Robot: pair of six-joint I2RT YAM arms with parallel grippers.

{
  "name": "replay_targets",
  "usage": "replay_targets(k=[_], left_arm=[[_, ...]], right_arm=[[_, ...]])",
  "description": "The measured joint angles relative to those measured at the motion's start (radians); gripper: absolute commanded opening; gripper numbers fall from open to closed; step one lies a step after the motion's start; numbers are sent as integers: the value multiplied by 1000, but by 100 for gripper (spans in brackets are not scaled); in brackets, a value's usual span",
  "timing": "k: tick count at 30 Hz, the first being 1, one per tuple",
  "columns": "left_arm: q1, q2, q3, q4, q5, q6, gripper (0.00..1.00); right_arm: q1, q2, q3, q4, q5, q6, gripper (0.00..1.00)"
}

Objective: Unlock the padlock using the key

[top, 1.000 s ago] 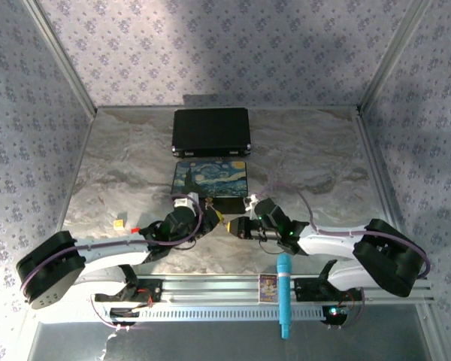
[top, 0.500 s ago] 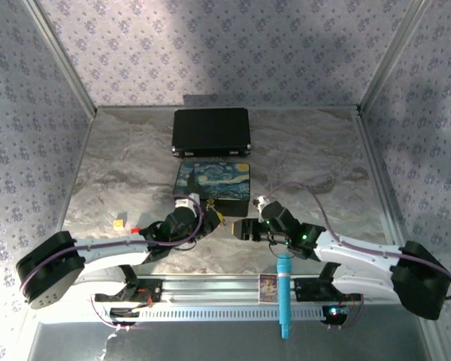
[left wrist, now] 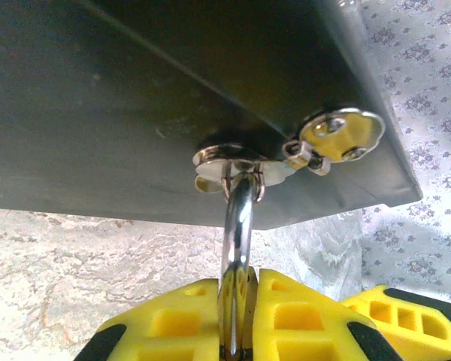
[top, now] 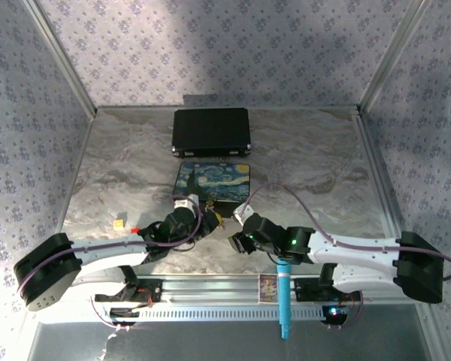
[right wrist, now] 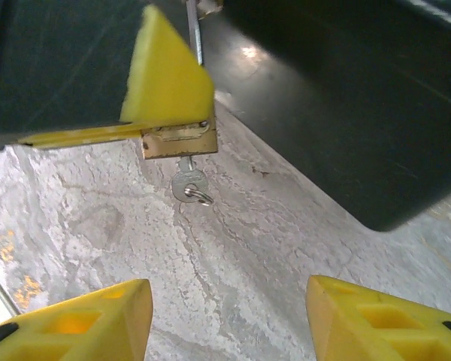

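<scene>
while clamping the padlock (right wrist: 179,141) in the left gripper (left wrist: 237,316), pulls the right gripper (right wrist: 225,316) back, jaws wide, leaving the key (right wrist: 189,184) inserted; turn unconfirmed.

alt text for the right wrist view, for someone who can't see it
A brass padlock with the key in its underside keyhole hangs clamped by the left arm's yellow finger over the marble table. The right gripper is open in the foreground, touching neither.

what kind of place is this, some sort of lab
Probably a robot test booth: patterned walls box in a marble-look table, a left arm and right arm are bolted at its near edge, with props like a black case.
</scene>
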Motion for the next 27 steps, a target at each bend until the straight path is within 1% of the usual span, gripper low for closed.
replay_targets(k=[9,12,16,18,22,23,25,27], left_arm=[[0,-17,0,-22,7,0,0],[0,-18,0,-21,10,0,0],[0,-30,0,-30,11,-3,0],[0,-43,0,-35,11,-4,0],[0,-59,0,-48,7,-4,0],[0,-62,0,-52,6,-4,0],[0,-66,0,-62,7,-5,0],[0,-68,0,-71,11,-7,0]], right_arm=[[7,164,53,132,-4,-130,46],[8,203,74,164,-3,-150,38],[8,245,89,177,0,-171,22],[10,253,89,180,0,-174,16],[8,253,88,192,-3,-176,13],[4,253,86,196,-11,-176,11],[-6,247,69,222,-37,-179,8],[-24,232,41,261,-85,-183,7]])
